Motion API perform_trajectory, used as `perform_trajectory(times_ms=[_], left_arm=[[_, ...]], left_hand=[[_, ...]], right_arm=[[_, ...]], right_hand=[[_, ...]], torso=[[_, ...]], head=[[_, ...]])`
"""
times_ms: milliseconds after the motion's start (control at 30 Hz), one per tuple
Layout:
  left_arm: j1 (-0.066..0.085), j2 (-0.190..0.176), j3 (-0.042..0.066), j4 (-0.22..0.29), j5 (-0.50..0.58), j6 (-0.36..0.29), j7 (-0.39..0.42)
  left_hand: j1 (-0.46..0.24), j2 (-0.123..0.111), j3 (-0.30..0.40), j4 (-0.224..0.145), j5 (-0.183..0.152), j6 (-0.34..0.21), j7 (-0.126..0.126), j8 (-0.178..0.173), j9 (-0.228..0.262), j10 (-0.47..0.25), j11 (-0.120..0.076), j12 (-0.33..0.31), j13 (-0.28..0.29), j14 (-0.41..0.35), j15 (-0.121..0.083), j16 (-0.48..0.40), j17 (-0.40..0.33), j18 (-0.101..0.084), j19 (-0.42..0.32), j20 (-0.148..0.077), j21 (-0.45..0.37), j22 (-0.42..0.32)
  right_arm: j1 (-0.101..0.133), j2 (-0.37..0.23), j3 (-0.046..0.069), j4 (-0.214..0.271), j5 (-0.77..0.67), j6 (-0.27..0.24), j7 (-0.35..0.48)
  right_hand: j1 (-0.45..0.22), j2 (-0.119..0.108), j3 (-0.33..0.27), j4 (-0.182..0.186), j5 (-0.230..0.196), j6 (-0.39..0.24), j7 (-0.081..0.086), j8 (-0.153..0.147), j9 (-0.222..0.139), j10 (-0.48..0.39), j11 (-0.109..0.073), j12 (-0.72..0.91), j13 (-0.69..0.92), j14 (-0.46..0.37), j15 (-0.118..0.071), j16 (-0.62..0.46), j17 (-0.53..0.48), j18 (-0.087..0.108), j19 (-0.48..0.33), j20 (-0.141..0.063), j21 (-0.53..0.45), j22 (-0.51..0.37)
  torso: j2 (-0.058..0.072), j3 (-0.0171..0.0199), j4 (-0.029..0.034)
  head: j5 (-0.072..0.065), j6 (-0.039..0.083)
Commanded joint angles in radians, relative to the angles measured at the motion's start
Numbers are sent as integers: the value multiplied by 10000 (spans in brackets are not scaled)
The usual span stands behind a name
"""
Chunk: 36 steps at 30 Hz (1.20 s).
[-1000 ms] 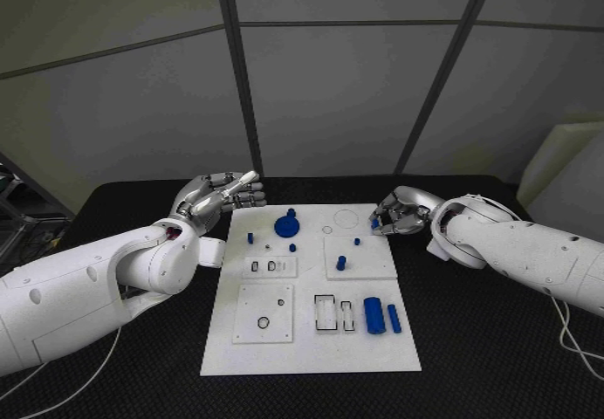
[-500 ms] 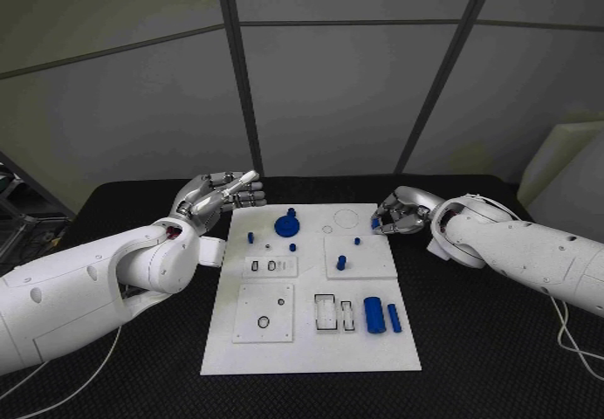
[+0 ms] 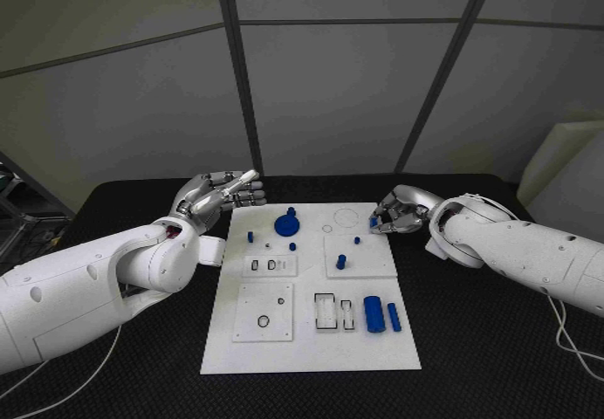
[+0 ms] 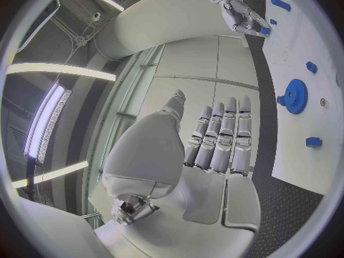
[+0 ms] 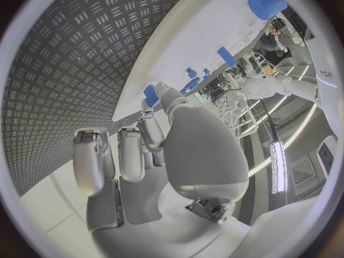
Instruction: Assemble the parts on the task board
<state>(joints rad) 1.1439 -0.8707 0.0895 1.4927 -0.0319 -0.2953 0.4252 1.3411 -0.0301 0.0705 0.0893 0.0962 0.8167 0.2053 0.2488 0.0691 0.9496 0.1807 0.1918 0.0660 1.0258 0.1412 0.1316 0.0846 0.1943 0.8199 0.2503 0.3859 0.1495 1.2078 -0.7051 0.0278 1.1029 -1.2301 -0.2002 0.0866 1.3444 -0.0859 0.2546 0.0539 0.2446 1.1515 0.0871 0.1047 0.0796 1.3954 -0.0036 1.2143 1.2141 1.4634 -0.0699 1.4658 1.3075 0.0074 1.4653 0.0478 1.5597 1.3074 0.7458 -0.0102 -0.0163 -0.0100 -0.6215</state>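
Barely moved: right hand (image 3: 393, 217) has crept toward the board (image 3: 311, 345), pinching a small blue part (image 3: 374, 224) in its fingers at the far right edge. Light, stiff, slippery — I'd keep gripping its sides. Left hand (image 3: 216, 196) hovers empty, fingers apart.

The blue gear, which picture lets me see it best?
The left wrist view shows the gear best: it looks big there, and you can make out its teeth and middle hole. In the head view the gear is small and smooth-looking, on the board. In the right wrist view it is a sliver behind fingers.
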Motion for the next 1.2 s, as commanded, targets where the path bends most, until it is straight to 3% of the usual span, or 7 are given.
perform_trajectory(times_ms=[33, 167, 367, 600, 867, 1200], left_arm=[[12, 0, 9, 7, -48, 123, 34], [12, -14, 9, 2, -48, 119, 30], [12, -46, 8, -12, -47, 114, 20], [13, 16, 7, -120, -47, 116, 6], [16, 154, 6, -232, -47, 122, -17], [18, 203, 6, -253, -47, 121, -31]], left_hand=[[50, 28, -1, -38, -33, 56, 199, -67, -10, 57, -2, -65, -2, 4, 39, -55, -11, -134, 43, -3, 8, -11], [46, 40, -2, -49, -34, 57, 202, -75, -11, 59, 0, -77, -2, 4, 41, -66, -12, -134, 41, -2, 4, -16], [46, 40, -2, -49, -34, 57, 202, -75, -11, 59, 0, -77, -2, 4, 41, -66, -12, -134, 41, -2, 4, -16], [47, 44, -2, -55, -36, 56, 203, -78, -11, 60, 1, -81, -3, 4, 41, -71, -13, -134, 41, -2, 4, -18], [49, 46, -3, -61, -40, 57, 202, -81, -11, 62, 1, -85, -3, 5, 41, -74, -13, -134, 41, -2, 3, -20], [49, 46, -3, -61, -40, 57, 202, -81, -11, 62, 1, -85, -3, 5, 41, -74, -13, -134, 41, -2, 3, -20]], right_arm=[[19, -61, 9, 219, 369, -652, 330], [20, -187, 15, 633, 506, -1041, 248], [25, -246, 44, 1703, 438, -1542, -292], [25, 400, 55, 2593, -314, -1588, -1049], [-17, 1540, 47, 2594, -1537, -1317, -1945], [-360, 2265, 23, 2504, -2488, -1008, -2630]], right_hand=[[25, 296, 50, -27, 74, 410, -268, 85, 182, 23, -114, 73, 55, 674, -92, 64, 787, -48, 993, -102, 58, 2531], [-10, 310, 46, -44, 81, 467, -292, 91, 201, 41, -135, 95, 77, 676, -112, 68, 795, -68, 1041, -126, 98, 2610], [-42, 312, 38, -44, 83, 484, -300, 88, 209, 48, -145, 104, 88, 675, -119, 65, 790, -74, 1055, -136, 111, 2634], [-64, 329, 40, -44, 87, 490, -307, 79, 213, 38, -153, 82, 67, 663, -126, 34, 732, -69, 1043, -145, 100, 2614], [-80, 335, 50, -78, 86, 437, -297, 23, 208, -4, -153, 20, 15, 648, -135, -2, 670, -46, 987, -160, 52, 2521], [-156, 331, 52, -114, 83, 355, -262, -71, 200, -174, -130, -280, -260, 638, -126, -25, 638, -33, 954, -167, 25, 2467]], torso=[[-15, -3, -6], [-22, -12, -3], [-34, -12, 10], [-26, -9, 64], [-25, -36, 84], [-14, -13, 53]], head=[[-10, -6], [-9, -5], [48, -9], [202, -71], [304, -130], [430, -235]])
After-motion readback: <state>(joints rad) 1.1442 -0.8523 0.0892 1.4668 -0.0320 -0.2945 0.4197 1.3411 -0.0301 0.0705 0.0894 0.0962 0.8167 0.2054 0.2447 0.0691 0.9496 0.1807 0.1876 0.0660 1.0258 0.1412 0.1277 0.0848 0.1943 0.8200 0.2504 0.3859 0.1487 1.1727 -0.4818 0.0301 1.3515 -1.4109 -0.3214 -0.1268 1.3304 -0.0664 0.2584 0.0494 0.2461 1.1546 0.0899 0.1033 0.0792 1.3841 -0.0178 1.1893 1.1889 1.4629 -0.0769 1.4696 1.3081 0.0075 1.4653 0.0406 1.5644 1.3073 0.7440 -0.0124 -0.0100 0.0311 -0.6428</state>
